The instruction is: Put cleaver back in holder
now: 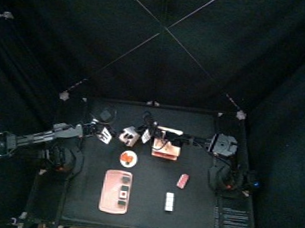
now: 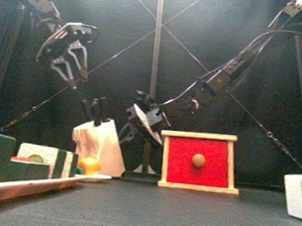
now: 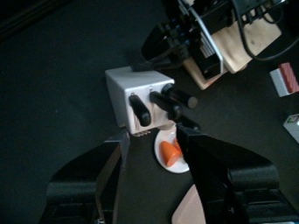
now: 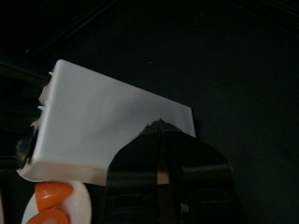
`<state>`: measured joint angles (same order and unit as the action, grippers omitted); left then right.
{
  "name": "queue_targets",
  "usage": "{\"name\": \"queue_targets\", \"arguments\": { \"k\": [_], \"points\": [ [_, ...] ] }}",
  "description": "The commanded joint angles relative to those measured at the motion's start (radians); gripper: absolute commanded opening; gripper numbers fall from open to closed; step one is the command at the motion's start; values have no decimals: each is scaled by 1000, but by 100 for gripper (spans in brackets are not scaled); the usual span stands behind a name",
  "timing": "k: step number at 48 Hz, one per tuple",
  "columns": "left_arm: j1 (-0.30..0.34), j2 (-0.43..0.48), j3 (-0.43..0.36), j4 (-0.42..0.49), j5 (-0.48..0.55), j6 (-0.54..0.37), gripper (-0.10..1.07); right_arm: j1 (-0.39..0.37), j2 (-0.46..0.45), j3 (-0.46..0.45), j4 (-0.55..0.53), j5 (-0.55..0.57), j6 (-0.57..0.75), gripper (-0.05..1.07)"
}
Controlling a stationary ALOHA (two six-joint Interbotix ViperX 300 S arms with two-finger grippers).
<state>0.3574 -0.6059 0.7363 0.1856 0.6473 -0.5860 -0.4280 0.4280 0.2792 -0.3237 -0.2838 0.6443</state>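
The holder (image 3: 126,83), a white block, stands upright on the counter (image 2: 172,211) left of centre. Several dark handles project from its slotted face. The cleaver (image 3: 176,96) appears to be the thickest of them, seated blade-down in its slot, though the blade itself is hidden inside the block.

The left gripper (image 2: 65,66) hangs well above the holder with its fingers spread wide and empty. This position suits a clear lift away from the handles.

The right gripper (image 2: 146,120) reaches across from the other side. Its fingers are pressed together, with the tips against the holder's plain white side. This probably braces the block so it does not tip or slide.

The task looks essentially complete.
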Motion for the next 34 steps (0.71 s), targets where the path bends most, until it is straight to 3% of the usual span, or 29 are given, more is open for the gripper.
{"name": "queue_targets", "arguments": {
  "k": [1, 20, 34],
  "points": [
    [-35, -18, -12, 11, -43, 3, 84, 0, -54, -14, 3, 3, 2, 35],
    [-155, -32, 17, 81, -193, 3, 84, 6, -153, 43, 6, 20, -3, 35],
    [-173, -58, 77, 86, -351, 2, 84, 14, -253, 117, 31, 21, 0, 35]
  ]
}}
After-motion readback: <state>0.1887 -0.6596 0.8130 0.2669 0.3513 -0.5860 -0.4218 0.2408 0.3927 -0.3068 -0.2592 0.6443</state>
